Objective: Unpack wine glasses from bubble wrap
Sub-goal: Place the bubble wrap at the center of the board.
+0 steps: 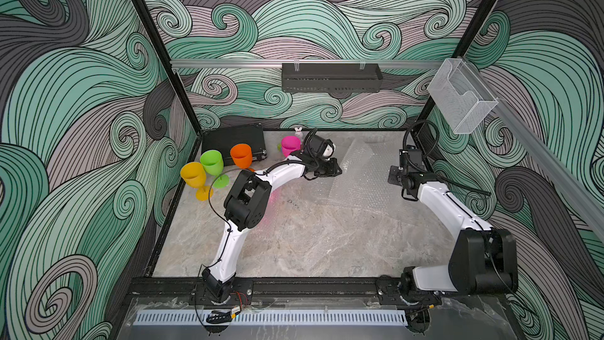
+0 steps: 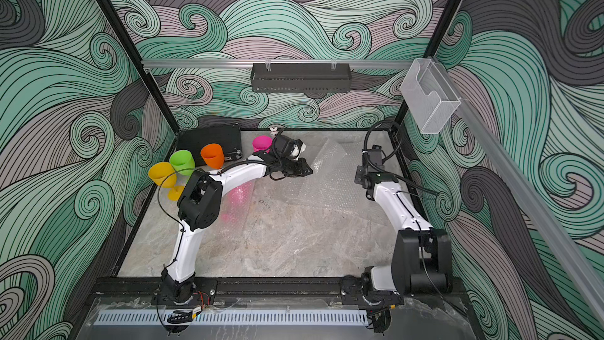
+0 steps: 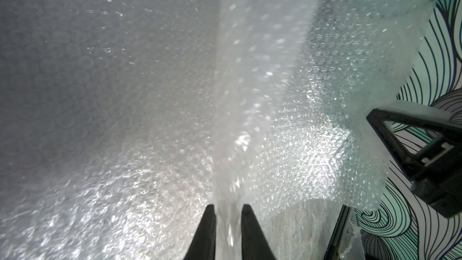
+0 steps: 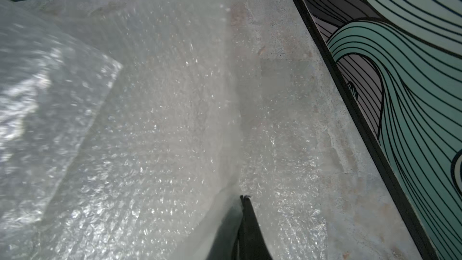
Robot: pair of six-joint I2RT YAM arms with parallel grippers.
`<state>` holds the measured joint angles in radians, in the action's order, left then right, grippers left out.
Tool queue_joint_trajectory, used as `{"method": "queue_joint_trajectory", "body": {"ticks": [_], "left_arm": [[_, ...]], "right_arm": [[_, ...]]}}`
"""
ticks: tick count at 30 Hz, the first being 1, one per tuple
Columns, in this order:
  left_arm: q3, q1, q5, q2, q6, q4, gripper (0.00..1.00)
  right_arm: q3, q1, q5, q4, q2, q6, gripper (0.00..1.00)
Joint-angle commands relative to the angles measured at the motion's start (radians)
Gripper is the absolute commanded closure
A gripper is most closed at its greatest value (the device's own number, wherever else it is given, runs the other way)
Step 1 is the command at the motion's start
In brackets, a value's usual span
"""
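Four goblets (image 1: 211, 162) stand bare at centre left; a wrapped goblet (image 2: 236, 199) lies under the left arm, where a low elbow could roll it. The left gripper (image 3: 228, 206) has jaws narrowly apart around a fold of wrap (image 1: 356, 171); pinched or not, I cannot tell. The right gripper (image 4: 243, 197) clamps the sheet; a hard pull could tear it. No writing is legible.
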<state>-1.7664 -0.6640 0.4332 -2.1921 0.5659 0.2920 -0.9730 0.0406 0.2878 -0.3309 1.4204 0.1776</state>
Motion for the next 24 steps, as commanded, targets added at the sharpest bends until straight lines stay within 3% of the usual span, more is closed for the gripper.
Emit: {"method": "queue_joint_trajectory", "body": {"ticks": [1, 11, 16, 24], "left_arm": [[-0.041, 0.002, 0.015, -0.006, 0.005, 0.038, 0.76], [0.008, 0.033, -0.019, 0.081, -0.017, 0.116, 0.68], [0.075, 0.035, -0.035, 0.216, -0.055, 0.174, 0.61], [0.274, 0.039, -0.154, 0.483, -0.123, 0.351, 0.45]], "right_arm": [[-0.047, -0.007, 0.034, 0.003, 0.032, -0.063, 0.87], [-0.053, -0.010, 0.028, -0.045, -0.011, -0.050, 0.44], [-0.055, -0.010, -0.063, -0.084, -0.114, -0.002, 0.39], [0.015, 0.007, -0.420, -0.078, -0.243, 0.161, 0.36]]}}
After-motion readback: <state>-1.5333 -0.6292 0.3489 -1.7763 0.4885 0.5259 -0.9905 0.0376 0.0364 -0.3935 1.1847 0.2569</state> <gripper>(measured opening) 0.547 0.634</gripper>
